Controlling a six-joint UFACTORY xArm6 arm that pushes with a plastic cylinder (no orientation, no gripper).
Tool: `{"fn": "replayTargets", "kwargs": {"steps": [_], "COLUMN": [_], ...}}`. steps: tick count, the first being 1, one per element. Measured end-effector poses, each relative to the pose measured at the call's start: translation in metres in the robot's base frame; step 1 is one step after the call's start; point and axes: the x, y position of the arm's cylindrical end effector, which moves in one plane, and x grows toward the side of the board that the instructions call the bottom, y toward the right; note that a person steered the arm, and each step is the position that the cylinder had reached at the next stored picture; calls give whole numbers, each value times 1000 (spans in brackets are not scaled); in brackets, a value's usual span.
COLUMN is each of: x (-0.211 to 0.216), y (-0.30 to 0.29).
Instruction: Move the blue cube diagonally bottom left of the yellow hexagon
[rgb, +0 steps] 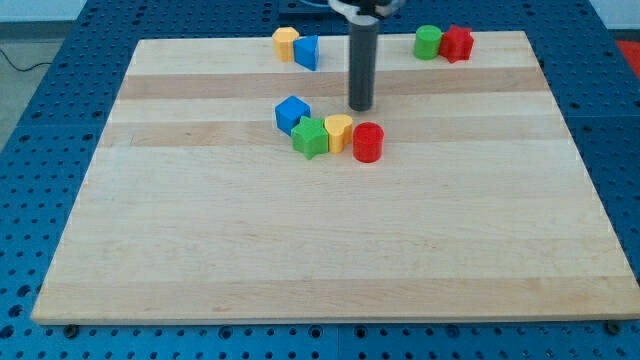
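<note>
The blue cube (292, 113) lies near the board's middle top, touching a green star-shaped block (310, 137) at its lower right. The yellow hexagon (286, 43) sits at the board's top edge, left of centre, with a blue wedge-shaped block (307, 51) against its right side. My tip (361, 108) stands on the board to the right of the blue cube, just above a yellow heart-shaped block (339, 132) and a red cylinder (368, 142). It touches no block.
A green cylinder (428, 42) and a red star-shaped block (457, 43) sit together at the top right. The wooden board (330, 250) lies on a blue perforated table.
</note>
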Motion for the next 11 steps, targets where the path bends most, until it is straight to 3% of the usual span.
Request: {"fn": "replayTargets", "kwargs": {"steps": [1, 2, 6, 8, 11], "x": [37, 45, -43, -30, -92], "y": [-11, -52, -162, -194, -205]}}
